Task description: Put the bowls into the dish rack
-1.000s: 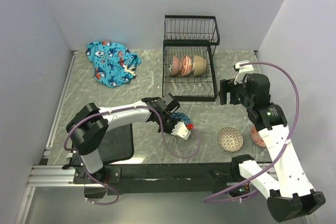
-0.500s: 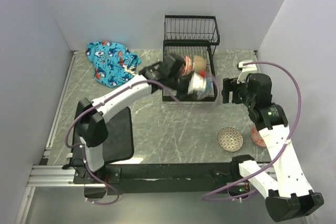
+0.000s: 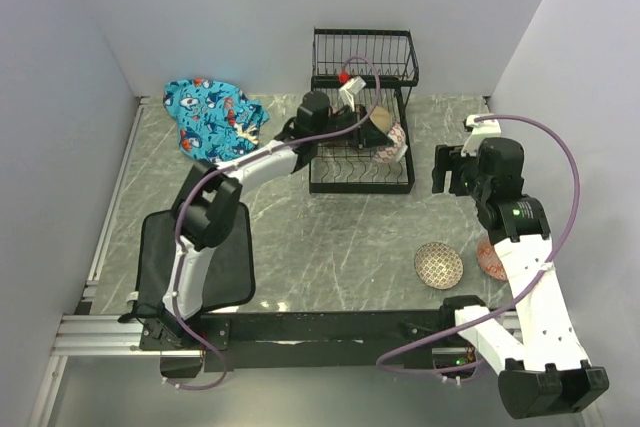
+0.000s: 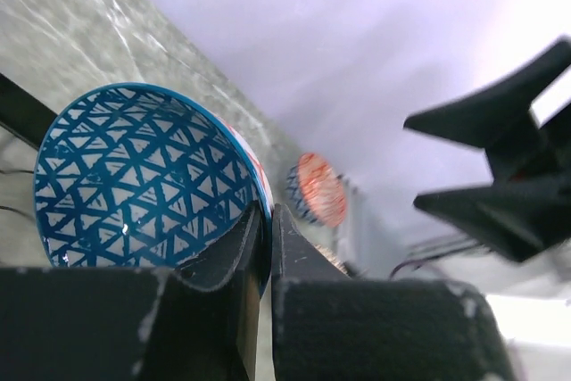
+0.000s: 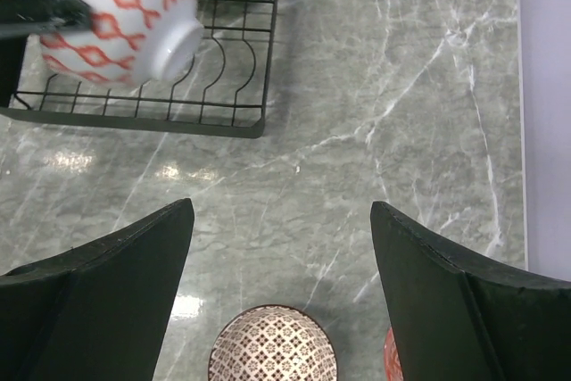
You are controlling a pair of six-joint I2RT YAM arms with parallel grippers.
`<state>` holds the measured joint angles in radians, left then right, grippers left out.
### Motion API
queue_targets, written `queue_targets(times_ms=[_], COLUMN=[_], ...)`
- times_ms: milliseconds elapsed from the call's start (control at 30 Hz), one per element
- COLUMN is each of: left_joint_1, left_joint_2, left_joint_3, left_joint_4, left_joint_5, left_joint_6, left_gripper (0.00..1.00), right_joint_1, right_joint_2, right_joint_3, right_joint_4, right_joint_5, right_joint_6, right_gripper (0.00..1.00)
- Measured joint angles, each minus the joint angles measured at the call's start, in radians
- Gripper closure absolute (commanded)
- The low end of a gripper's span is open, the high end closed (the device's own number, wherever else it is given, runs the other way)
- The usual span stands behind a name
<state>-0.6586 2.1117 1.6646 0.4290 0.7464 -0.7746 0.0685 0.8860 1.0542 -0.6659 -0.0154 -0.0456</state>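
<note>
- Hanging tilted on its side over the lower tier of the dish rack, toward its 3 o'clock end, the blue-lined bowl turns its orange-diamond outside to the right wrist camera. I judge the tilt suits sliding it edge-on between the wires.
- The left gripper pinches the bowl's rim, one finger inside and one outside, its jaws narrow on the thin wall, so the bowl's body is free to enter a slot.
- The rack stands at 12 o'clock on the table.
- The right gripper hovers spread wide and empty at the rack's 3 o'clock, apart from the working arm.
- At the table's 4 o'clock wait the brown-and-white bowl and, partly hidden by the right arm, the red-orange bowl.
</note>
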Motion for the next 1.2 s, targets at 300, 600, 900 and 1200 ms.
queue_targets(times_ms=[300, 600, 900, 1200], left_joint_1=[-0.043, -0.041, -0.030, -0.022], left_joint_2=[0.117, 0.193, 0.269, 0.274], left_joint_3=[0.073, 0.110, 0.151, 0.154], left_joint_4=[0.048, 0.000, -0.070, -0.090], left_joint_5=[-0.196, -0.323, -0.373, -0.386], left_joint_6=[-0.324, -0.504, -0.576, -0.630], left_gripper=[0.99, 0.99, 0.99, 0.99], right_joint_1=[-0.038, -0.056, -0.074, -0.088], right_joint_2=[0.049, 0.130, 0.176, 0.195], right_joint_3=[0.000, 0.024, 0.041, 0.040], right_joint_4=[-0.001, -0.008, -0.006, -0.006], right_joint_5=[0.000, -0.003, -0.008, -0.014], right_joint_6=[0.010, 0.026, 0.027, 0.030], right_gripper=[0.13, 0.13, 0.13, 0.13])
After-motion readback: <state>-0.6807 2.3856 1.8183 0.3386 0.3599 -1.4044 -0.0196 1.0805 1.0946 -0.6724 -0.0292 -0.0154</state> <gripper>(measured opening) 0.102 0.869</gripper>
